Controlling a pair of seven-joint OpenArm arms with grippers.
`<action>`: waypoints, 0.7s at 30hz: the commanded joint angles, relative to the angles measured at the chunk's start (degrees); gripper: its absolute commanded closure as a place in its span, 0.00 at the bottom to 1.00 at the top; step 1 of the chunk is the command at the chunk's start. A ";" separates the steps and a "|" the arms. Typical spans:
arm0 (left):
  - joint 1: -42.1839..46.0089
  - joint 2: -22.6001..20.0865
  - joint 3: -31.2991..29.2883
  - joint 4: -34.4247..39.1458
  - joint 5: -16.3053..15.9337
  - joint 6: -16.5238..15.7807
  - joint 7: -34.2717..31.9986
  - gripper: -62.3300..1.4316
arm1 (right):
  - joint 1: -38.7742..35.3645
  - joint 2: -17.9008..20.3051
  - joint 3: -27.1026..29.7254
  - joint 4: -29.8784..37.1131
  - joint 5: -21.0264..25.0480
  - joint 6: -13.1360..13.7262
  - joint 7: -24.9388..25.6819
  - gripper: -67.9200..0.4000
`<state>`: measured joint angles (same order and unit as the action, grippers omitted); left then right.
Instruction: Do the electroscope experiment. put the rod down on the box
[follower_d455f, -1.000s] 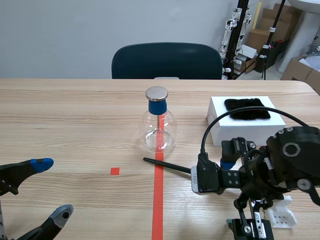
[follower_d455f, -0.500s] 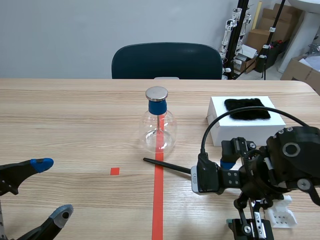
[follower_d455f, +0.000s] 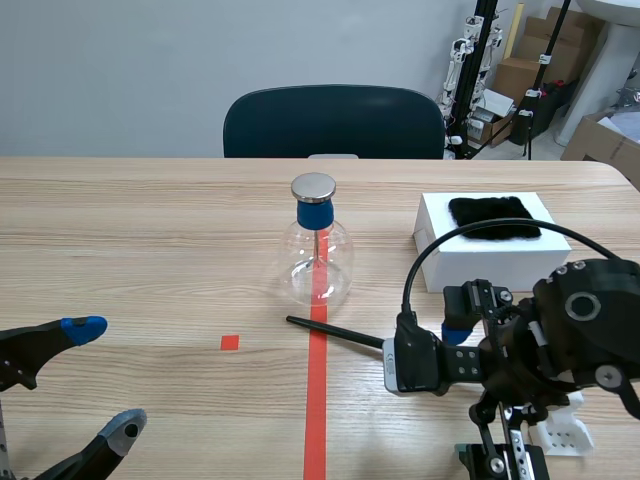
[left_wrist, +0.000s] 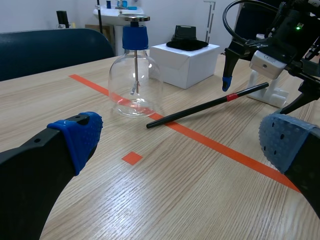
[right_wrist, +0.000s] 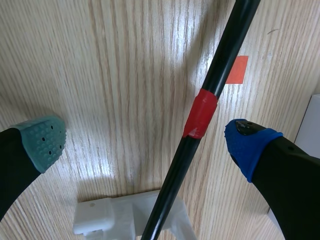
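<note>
Low at the right of the scene view, the right gripper (right_wrist: 145, 142) hung released, straddling the black rod (right_wrist: 220, 70) without touching it, probably lined up to grasp. One end of the rod was propped on a white stand (right_wrist: 125, 215), leaving room beneath. The white box (follower_d455f: 500, 265) sat upper right, not yet bearing the rod. At lower left the left gripper (follower_d455f: 105, 377) gaped, out of the way.

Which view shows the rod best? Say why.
The left wrist view: the rod lies nearly whole, red band included. The scene view shows only its tip end; the right arm hides the rest. The right wrist view shows just the banded middle.
</note>
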<state>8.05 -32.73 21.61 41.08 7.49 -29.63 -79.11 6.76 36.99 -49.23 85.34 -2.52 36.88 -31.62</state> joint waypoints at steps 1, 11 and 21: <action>-0.28 -0.63 -0.42 0.59 -0.39 -0.11 -0.81 0.00 | 0.55 0.90 0.42 0.96 -0.24 0.00 -0.15 0.00; -0.28 -0.63 -0.42 0.59 -0.39 -0.11 -0.81 0.00 | 0.55 0.76 0.42 0.96 -0.24 0.00 0.46 0.00; -0.28 -0.63 -0.42 0.59 -0.39 -0.11 -0.81 0.00 | 0.55 0.76 0.42 0.96 -0.24 0.00 0.44 0.00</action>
<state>8.05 -32.73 21.61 41.08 7.49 -29.63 -79.11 6.76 36.99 -49.23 85.34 -2.52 36.88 -31.35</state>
